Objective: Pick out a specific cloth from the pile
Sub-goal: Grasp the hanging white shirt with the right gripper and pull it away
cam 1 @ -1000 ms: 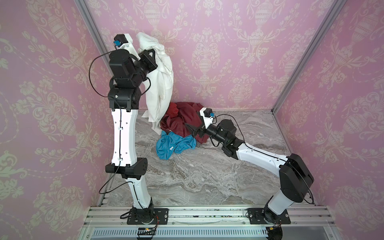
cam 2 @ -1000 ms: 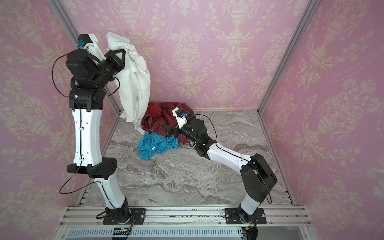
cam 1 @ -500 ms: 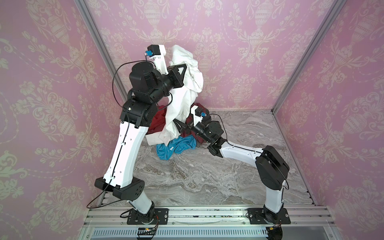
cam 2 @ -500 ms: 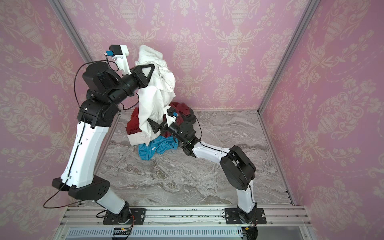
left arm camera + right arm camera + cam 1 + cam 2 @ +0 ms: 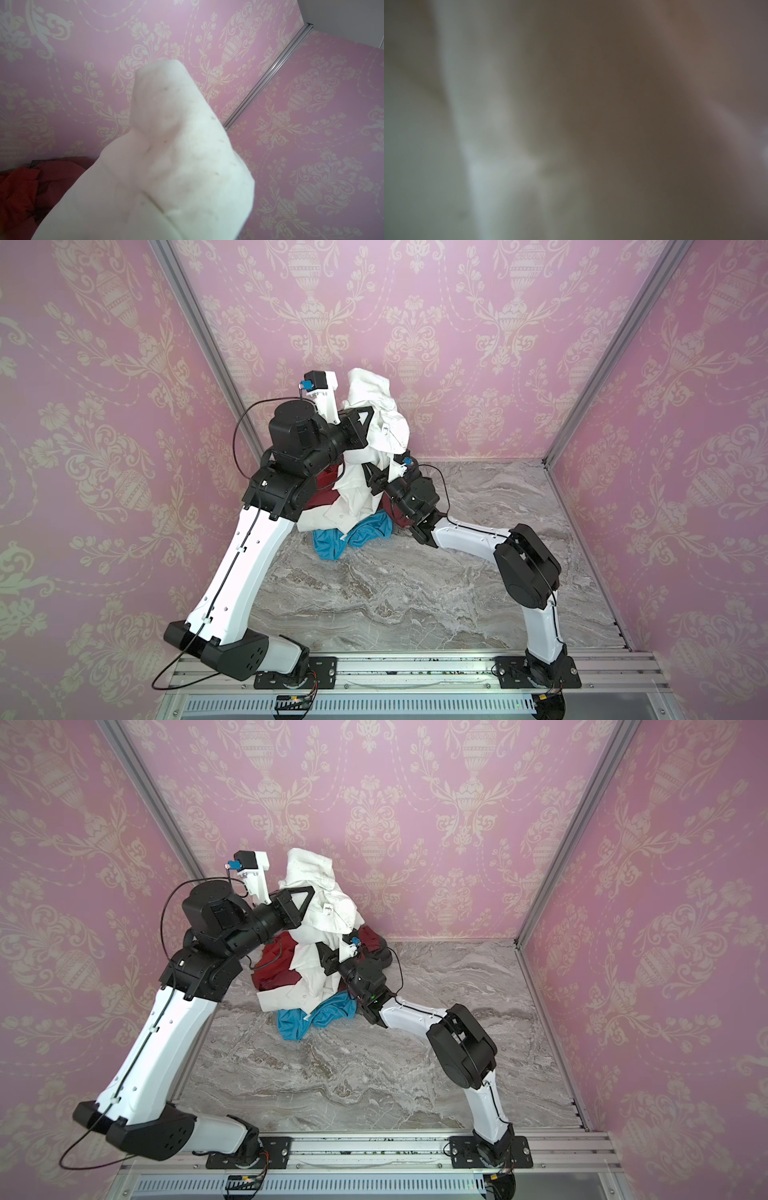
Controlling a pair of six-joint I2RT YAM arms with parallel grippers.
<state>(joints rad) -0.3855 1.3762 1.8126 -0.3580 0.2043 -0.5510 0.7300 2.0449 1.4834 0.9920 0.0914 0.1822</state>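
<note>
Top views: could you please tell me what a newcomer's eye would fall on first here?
The white shirt stands out first: the left gripper holds it high before the back wall, its lower folds draped over the pile of dark red clothes. Next comes the right gripper, pushed into the hanging white fabric, and a bright blue shirt at the pile's front edge on the marble table.

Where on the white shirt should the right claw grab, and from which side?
On the white shirt, probably its hanging mid-section below the left claw, approached level from the right. There the cloth hangs as a gathered column above the pile, clear of the blue shirt underneath.
</note>
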